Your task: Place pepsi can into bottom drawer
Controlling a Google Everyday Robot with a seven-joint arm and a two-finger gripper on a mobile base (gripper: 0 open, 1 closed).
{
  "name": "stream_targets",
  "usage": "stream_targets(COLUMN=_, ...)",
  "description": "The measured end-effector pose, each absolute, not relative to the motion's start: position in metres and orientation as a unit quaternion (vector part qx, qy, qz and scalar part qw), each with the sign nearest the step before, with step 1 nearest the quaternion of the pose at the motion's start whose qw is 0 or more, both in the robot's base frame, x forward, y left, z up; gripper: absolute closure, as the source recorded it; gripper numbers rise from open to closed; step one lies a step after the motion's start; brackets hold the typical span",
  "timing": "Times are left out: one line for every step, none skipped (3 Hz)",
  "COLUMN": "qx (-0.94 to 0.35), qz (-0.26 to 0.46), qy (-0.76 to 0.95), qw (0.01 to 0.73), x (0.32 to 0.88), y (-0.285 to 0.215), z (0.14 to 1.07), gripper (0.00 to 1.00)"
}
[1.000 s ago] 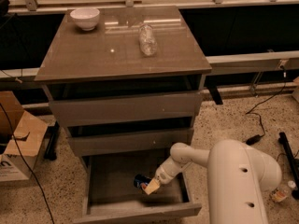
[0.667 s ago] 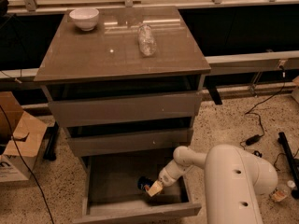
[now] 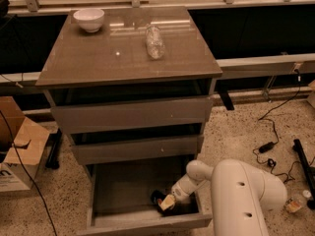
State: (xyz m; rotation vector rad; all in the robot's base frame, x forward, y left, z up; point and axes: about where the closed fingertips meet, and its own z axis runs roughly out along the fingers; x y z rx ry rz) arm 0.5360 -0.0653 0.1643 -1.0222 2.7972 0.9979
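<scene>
The bottom drawer (image 3: 142, 222) is pulled open under two shut drawers. My gripper (image 3: 161, 200) reaches down into it from the right, low over the drawer floor near the front right. A small dark object (image 3: 155, 196) sits at the gripper's tip on the drawer floor. It is the pepsi can. The white arm (image 3: 241, 191) hides part of the drawer's right side.
A white bowl (image 3: 89, 19) and a clear plastic bottle (image 3: 154, 41) lying on its side are on the cabinet top (image 3: 98, 58). A cardboard box (image 3: 19, 151) stands on the floor at left. Cables (image 3: 268, 146) lie on the floor at right.
My gripper has moved a little lower and toward the drawer's front right, with the dark object staying at its tip.
</scene>
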Motion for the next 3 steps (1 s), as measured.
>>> stream_targets(qx=-0.325, qz=0.318, qy=0.891, qw=0.0, x=0.536, y=-0.0653, z=0.1642, gripper=0.49)
stream_targets(qx=-0.325, qz=0.318, qy=0.891, qw=0.0, x=0.536, y=-0.0652, z=0.1642, gripper=0.18)
stream_targets(qx=-0.325, qz=0.318, qy=0.891, qw=0.0, x=0.5359, y=-0.0652, z=0.1642, gripper=0.0)
